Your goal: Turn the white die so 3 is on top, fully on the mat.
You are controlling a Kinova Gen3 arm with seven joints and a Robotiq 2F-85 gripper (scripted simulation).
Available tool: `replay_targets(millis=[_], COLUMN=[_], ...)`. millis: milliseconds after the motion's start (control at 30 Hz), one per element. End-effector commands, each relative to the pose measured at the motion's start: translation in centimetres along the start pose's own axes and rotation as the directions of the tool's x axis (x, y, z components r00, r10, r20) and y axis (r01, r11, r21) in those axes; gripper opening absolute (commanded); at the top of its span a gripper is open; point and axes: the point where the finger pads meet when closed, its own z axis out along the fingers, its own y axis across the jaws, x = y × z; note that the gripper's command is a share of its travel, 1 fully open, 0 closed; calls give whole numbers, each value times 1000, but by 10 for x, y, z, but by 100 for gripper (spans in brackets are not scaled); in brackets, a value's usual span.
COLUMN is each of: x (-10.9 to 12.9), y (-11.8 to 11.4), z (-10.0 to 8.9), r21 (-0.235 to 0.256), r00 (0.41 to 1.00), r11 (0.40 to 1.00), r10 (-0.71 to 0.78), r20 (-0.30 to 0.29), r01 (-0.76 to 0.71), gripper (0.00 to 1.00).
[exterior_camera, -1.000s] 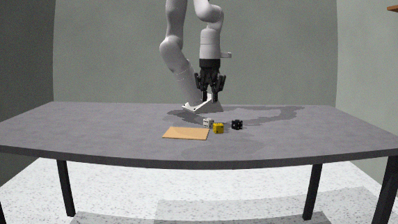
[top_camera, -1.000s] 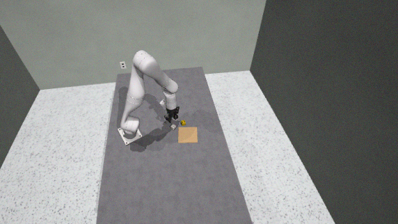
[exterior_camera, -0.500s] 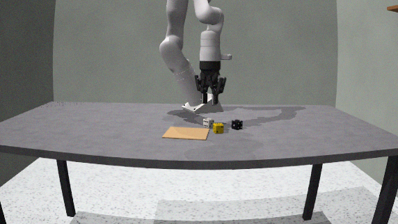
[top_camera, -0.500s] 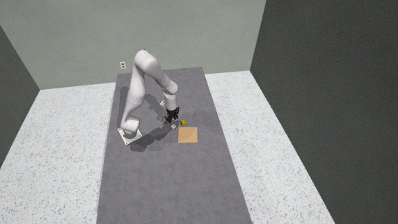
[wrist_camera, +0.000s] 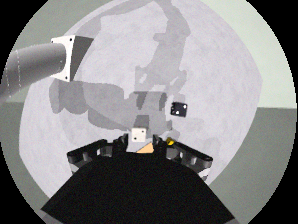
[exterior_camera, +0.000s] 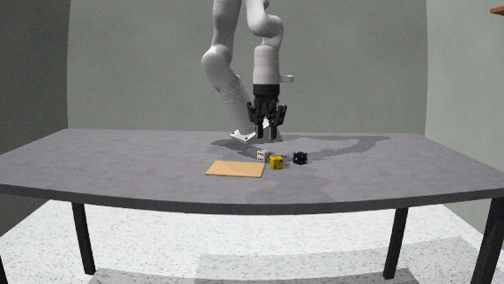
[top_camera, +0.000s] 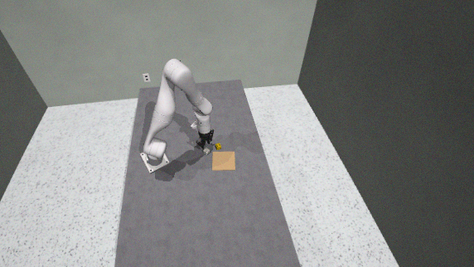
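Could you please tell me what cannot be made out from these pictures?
- White die: its top number is too small to read in the exterior and top views.
- Black die: hidden behind the gripper in the top view.
- Mat: mostly covered by the gripper body in the wrist view.
- Yellow die: pips blurred.

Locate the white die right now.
In the exterior view the white die sits on the table, off the mat, by the mat's far right corner. The yellow die is just right of it; the gripper hangs above.
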Motion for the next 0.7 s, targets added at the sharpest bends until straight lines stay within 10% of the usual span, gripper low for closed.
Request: replay_targets(millis=[0, 667], x=[-2, -2], y=[-3, -3], z=[5, 24], r21=[12, 12], r00=[1000, 1000], r11=[1000, 1000], r10=[4, 4], r20=[3, 3], r01=[-4, -4], gripper=[46, 46])
